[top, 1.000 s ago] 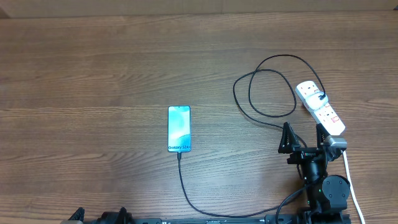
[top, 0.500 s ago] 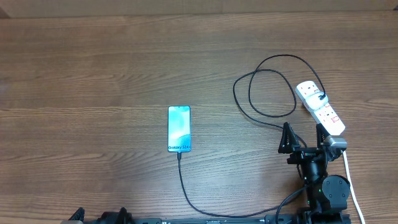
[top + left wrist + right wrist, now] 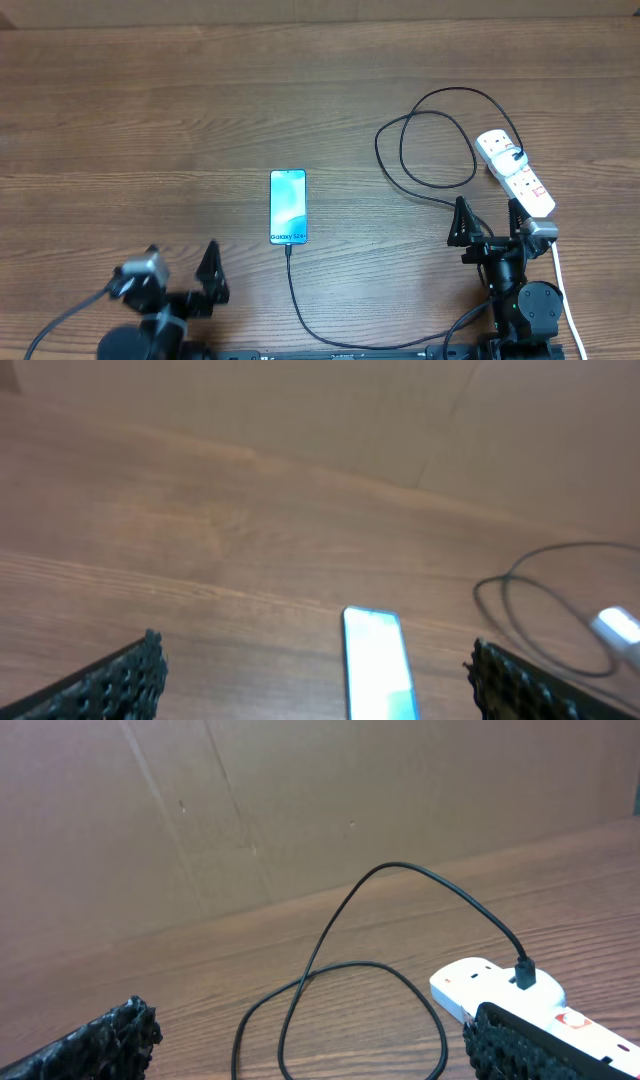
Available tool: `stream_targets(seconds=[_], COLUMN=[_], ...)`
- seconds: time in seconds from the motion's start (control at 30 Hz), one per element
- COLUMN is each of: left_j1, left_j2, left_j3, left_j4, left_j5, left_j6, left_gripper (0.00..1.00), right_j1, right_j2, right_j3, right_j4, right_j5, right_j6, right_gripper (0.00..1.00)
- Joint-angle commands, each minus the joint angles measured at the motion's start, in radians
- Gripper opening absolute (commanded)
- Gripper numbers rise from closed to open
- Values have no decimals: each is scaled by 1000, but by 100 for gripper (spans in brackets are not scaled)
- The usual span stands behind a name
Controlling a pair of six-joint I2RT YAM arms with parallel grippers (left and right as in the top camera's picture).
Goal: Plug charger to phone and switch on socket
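Note:
The phone (image 3: pixel 288 207) lies flat mid-table with its screen lit, and shows in the left wrist view (image 3: pixel 378 675) too. The black charger cable (image 3: pixel 425 150) loops at the right, runs under my right arm and along the front edge to the phone's near end (image 3: pixel 287 247). Its other end sits in the white socket strip (image 3: pixel 516 172), also seen in the right wrist view (image 3: pixel 500 990). My left gripper (image 3: pixel 180 275) is open and empty at the front left. My right gripper (image 3: pixel 488 215) is open and empty just in front of the cable loop and strip.
The strip's white cord (image 3: pixel 565 290) runs down the right side past my right arm's base. A cardboard wall (image 3: pixel 300 800) stands behind the table's far edge.
My left arm has come into the overhead view at the front left. The right arm, phone, cable and strip have not moved.

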Motion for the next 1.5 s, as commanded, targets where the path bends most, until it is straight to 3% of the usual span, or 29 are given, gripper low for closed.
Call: stream_targets(seconds=[0.0, 0.27, 0.53, 0.83, 1.2, 1.37, 1.47], left_j1=[6, 6, 11, 61, 97, 97, 97], left_j2=[-7, -7, -7, -7, -7, -7, -7], left_j3=[-145, -382, -524, -523, -523, -523, -523], left_j4=[151, 541, 738, 699, 699, 697, 697], left_j5=[8, 11, 12, 4, 15, -29, -39], left_j6=[19, 109, 290, 421, 454, 307, 281], left_gripper=[100, 99, 100, 100, 100, 100, 100], right_j1=[3, 3, 3, 3, 3, 3, 3], right_j2=[-8, -8, -8, -8, -8, -8, -8], right_j3=[-11, -11, -11, -11, -11, -11, -11], right_j4=[3, 3, 3, 3, 3, 3, 3], right_j5=[2, 3, 2, 2, 2, 2, 2], right_j6=[7, 7, 7, 7, 7, 7, 7], right_gripper=[100, 100, 100, 100, 100, 100, 100])
